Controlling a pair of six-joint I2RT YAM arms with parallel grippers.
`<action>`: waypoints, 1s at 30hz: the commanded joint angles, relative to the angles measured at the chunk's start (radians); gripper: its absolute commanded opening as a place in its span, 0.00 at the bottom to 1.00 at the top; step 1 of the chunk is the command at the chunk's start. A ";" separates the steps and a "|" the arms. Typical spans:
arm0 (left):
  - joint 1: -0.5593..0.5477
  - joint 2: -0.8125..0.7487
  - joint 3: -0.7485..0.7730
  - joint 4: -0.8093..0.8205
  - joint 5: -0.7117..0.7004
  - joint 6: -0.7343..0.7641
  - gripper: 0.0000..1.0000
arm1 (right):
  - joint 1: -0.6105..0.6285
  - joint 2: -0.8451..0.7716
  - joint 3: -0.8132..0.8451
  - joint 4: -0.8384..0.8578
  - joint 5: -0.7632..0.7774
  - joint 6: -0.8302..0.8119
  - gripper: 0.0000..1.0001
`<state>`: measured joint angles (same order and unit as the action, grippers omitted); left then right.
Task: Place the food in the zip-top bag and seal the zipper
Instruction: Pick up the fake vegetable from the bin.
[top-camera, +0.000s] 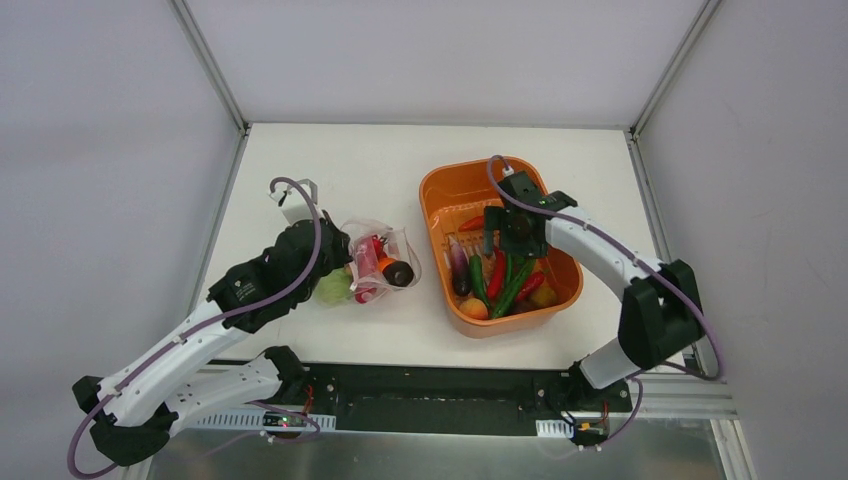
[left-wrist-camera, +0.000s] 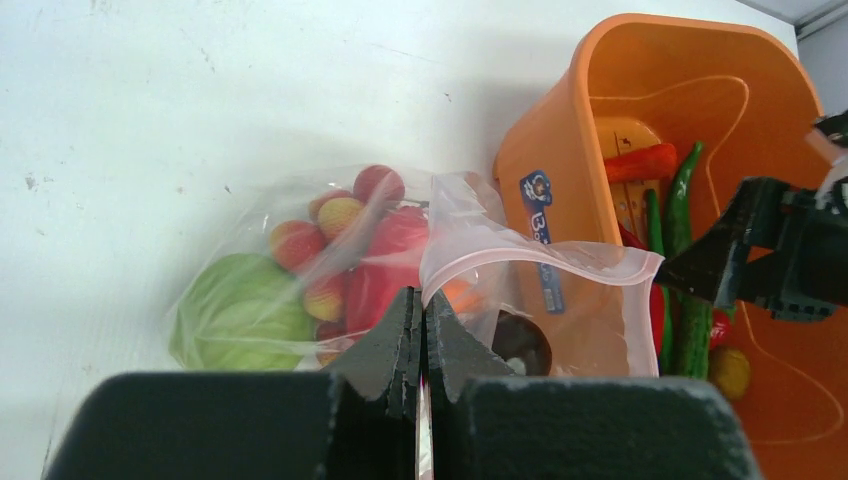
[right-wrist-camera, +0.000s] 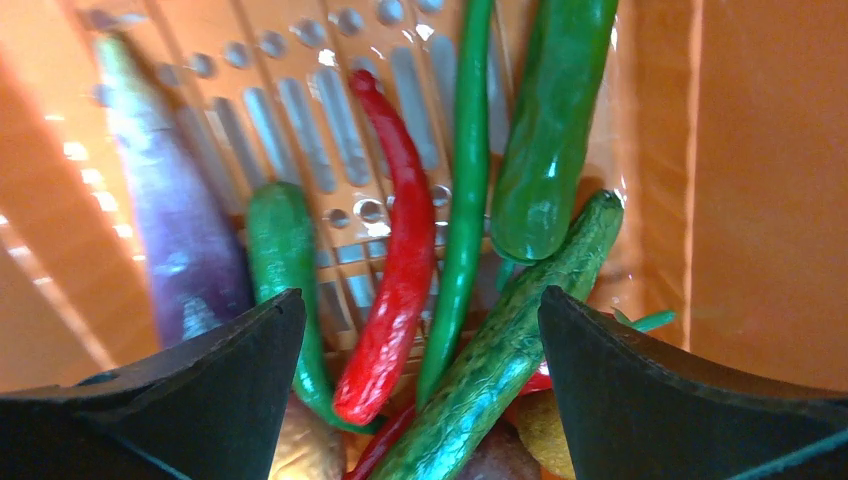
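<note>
Left arm reaches far and right, left gripper pinched closed. Right arm bends left, right gripper pointing down, spread wide.

White table carrying, at left, a clear crinkly zip-top plastic bag of toy food and, at right, an orange plastic tub.

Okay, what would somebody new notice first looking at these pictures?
The bright orange tub sits right of centre, holding red and green peppers, with the right gripper open just above them. To its left lies the clear bag, already holding fruit and a light green piece. The shut left gripper pinches its mouth edge.
</note>
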<state>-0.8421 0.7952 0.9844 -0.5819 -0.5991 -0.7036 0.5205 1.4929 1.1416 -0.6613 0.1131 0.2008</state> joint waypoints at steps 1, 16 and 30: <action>0.014 -0.008 -0.017 0.005 -0.062 0.027 0.00 | 0.007 0.114 0.087 -0.176 0.101 0.044 0.89; 0.020 0.029 -0.025 -0.049 -0.052 -0.112 0.00 | 0.032 0.091 0.064 0.158 -0.407 -0.116 0.91; 0.020 0.082 -0.003 -0.068 0.000 -0.163 0.00 | 0.084 0.378 0.207 0.215 -0.214 -0.217 0.74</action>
<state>-0.8356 0.8753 0.9512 -0.6235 -0.6025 -0.8467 0.5865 1.8561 1.3087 -0.4519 -0.1673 0.0391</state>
